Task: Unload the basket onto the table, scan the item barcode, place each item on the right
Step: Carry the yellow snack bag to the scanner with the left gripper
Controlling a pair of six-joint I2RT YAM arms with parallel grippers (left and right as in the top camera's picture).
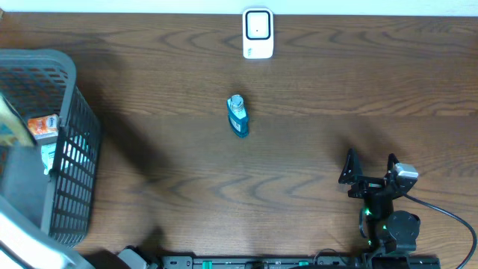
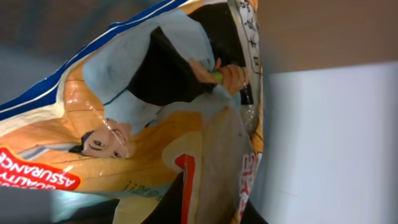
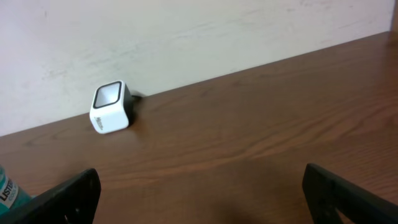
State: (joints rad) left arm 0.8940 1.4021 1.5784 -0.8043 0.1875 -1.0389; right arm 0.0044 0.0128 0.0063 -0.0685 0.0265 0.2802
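Shut tight on the left gripper, fingers partly hidden, snack bag pinched. Looking at pouch (image 2: 155,124) hard against that lens, reading "QUALITY ASSURANCE" on red. Gaping wide and empty on the right gripper (image 1: 370,160). Spotting scanner (image 1: 258,33) by far wall.

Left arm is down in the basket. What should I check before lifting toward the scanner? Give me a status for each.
1. Left gripper shut on the snack bag: the jaws are shut and the bag fills the left wrist view, though the fingers are partly hidden. ok.
2. Barcode findable: none on the face that shows. cannot tell.
3. Scanner at the far edge, nothing covering it: ok.
4. Route to the scanner: the blue bottle sits just in front of it and may get in the way. not ok.
5. Right gripper open, empty, near right, out of the way: ok.
6. Clearance from the basket wall: cannot tell.
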